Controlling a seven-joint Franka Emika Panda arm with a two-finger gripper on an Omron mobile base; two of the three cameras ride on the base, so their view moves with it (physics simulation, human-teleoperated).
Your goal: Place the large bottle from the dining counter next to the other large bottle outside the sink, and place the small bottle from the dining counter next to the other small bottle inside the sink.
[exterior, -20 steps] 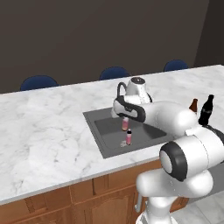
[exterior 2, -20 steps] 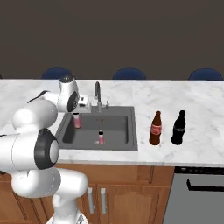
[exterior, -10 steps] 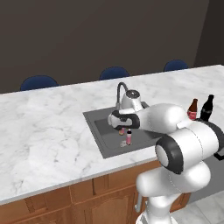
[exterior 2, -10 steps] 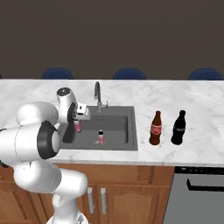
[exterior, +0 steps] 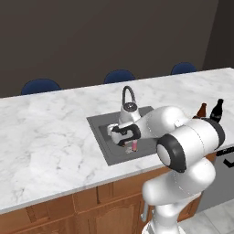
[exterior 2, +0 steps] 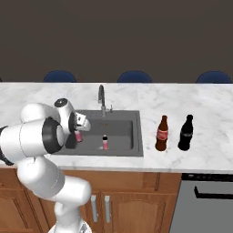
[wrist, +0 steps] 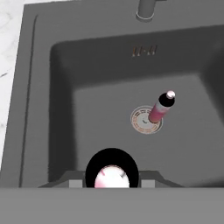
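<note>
My gripper (exterior 2: 78,130) is shut on the small bottle (exterior 2: 78,136), a slim pink one, and holds it upright low in the left part of the sink (exterior 2: 124,130). In the hand view its pale cap (wrist: 112,174) sits between my fingers, over the basin floor (wrist: 87,100). The other small bottle (wrist: 161,108) stands on the drain, a short way to the right (exterior 2: 105,142). On the counter right of the sink the large black bottle (exterior 2: 184,133) stands beside the other large bottle (exterior 2: 162,134), which is red-brown. In the left base view my gripper (exterior: 124,139) is down in the basin.
The curved tap (exterior 2: 102,98) rises behind the basin. Blue stools (exterior: 119,75) line the far side of the marbled counter (exterior: 50,132). My own arm (exterior: 164,123) reaches across the basin's right side. A dark appliance front (exterior 2: 209,195) sits below the counter at right.
The hand has come down from above the basin and carried the small bottle into its left part. The bottle on the drain and both large bottles have stayed put.
</note>
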